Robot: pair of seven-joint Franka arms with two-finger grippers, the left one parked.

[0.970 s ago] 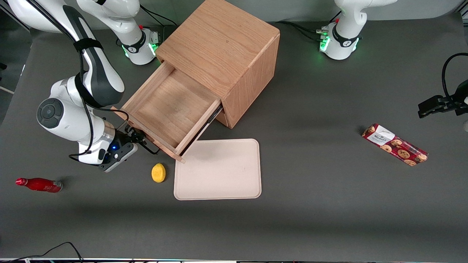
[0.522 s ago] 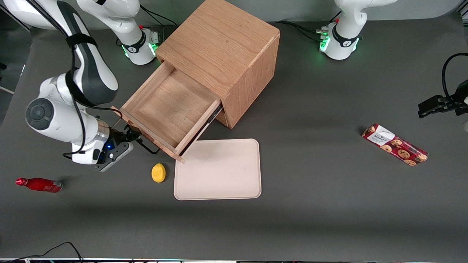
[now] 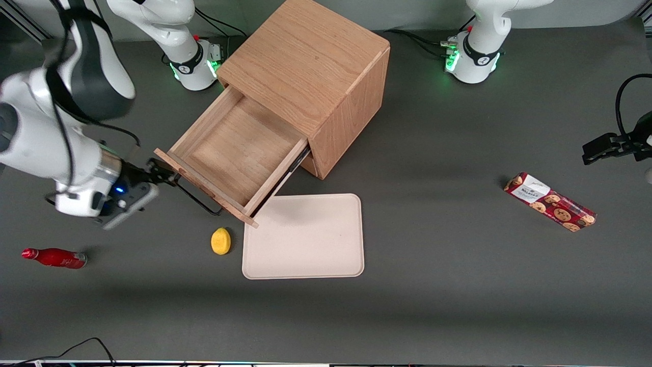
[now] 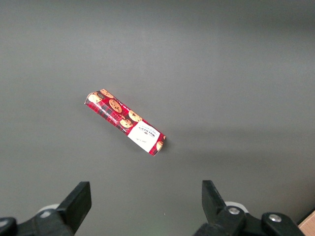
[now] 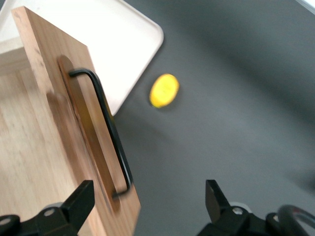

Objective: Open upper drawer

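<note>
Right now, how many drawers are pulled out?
1: the upper drawer stands pulled out above the tray. The lower one is hidden beneath it, so I cannot tell. The open claw hovers off the handle, toward the working arm's end.

Grained oak upper drawer (image 3: 239, 153), black matt gripper (image 3: 162, 171), matt grey table (image 3: 433, 255)

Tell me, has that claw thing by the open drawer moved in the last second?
Yes. The gripper has drawn back from the upper drawer's black handle, away from the lemon and toward the working arm's end of the table, fingers open.

Oak upper drawer (image 3: 232, 153) pulled far out, shallow box bare.
</note>
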